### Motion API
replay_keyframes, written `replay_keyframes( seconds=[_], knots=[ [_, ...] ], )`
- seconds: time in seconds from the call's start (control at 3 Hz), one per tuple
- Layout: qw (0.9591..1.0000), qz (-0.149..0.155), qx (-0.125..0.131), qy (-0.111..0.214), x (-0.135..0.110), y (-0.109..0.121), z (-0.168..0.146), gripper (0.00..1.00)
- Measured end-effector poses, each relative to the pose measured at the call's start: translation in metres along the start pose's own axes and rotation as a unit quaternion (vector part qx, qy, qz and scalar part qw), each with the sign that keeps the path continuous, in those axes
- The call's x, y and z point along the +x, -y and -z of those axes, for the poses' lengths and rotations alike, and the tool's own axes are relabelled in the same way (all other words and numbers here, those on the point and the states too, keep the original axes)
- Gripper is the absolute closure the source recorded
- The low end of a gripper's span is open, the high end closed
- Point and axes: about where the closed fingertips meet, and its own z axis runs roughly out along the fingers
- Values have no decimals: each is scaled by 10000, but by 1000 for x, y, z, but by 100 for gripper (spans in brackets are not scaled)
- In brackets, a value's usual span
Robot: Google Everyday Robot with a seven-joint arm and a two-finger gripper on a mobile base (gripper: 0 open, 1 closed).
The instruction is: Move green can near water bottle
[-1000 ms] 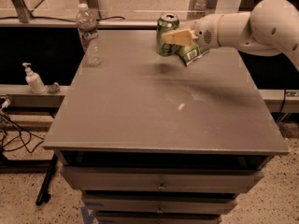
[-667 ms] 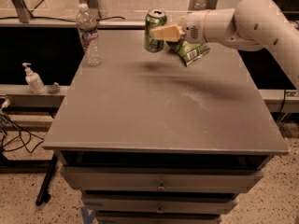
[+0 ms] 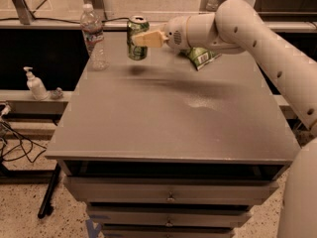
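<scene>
The green can, silver-topped with pale swirls, hangs upright in the air above the far left part of the grey table. My gripper is shut on the green can, its tan fingers clamped across the can's middle, the white arm reaching in from the right. The water bottle, clear with a white cap and thin label band, stands upright at the table's far left corner, a short way left of the can and apart from it.
A green-and-white chip bag lies at the table's far middle, partly behind my arm. A white pump dispenser bottle stands on a low ledge left of the table. Drawers sit below the table's front edge. Cables lie on the floor at left.
My gripper has carried the green can leftward across the back of the table, away from the chip bag and closer to the water bottle. The bottle has not moved.
</scene>
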Motion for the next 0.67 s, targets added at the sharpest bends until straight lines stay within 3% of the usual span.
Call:
replay_keyframes(
  seconds=[0.67],
  knots=[
    [9988,194,-312,-323,10,-23,-52,100]
  ],
)
